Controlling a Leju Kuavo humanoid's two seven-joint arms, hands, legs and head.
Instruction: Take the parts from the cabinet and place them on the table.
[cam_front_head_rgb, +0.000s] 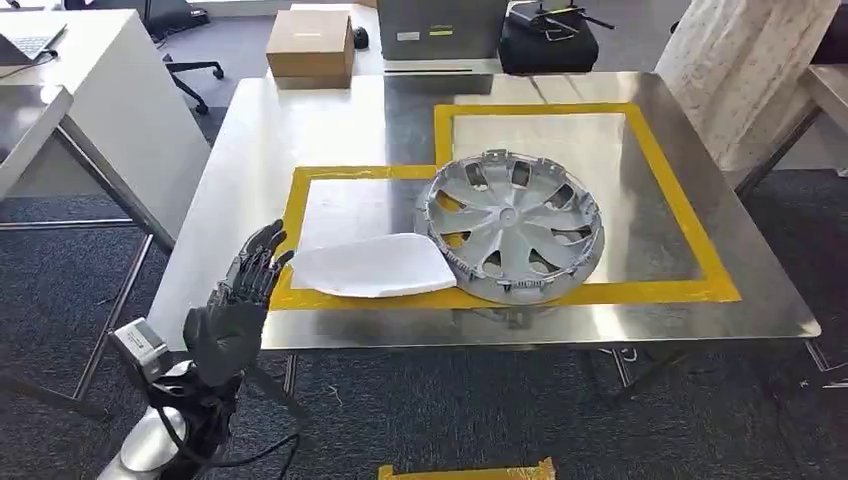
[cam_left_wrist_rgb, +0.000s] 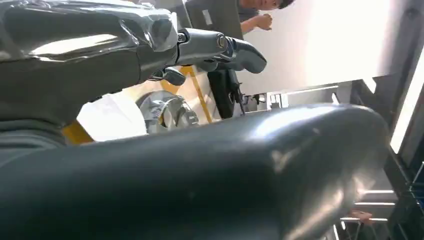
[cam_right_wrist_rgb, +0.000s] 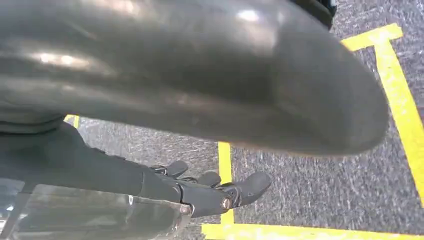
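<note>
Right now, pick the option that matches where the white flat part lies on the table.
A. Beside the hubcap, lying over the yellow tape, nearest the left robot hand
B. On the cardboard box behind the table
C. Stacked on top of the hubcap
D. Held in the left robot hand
A: the white flat part lies on the table across the yellow tape, next to the hubcap, with the left robot hand open beside it.

One silver hubcap (cam_front_head_rgb: 515, 227), one white panel (cam_front_head_rgb: 372, 266), one cardboard box (cam_front_head_rgb: 311, 46).
</note>
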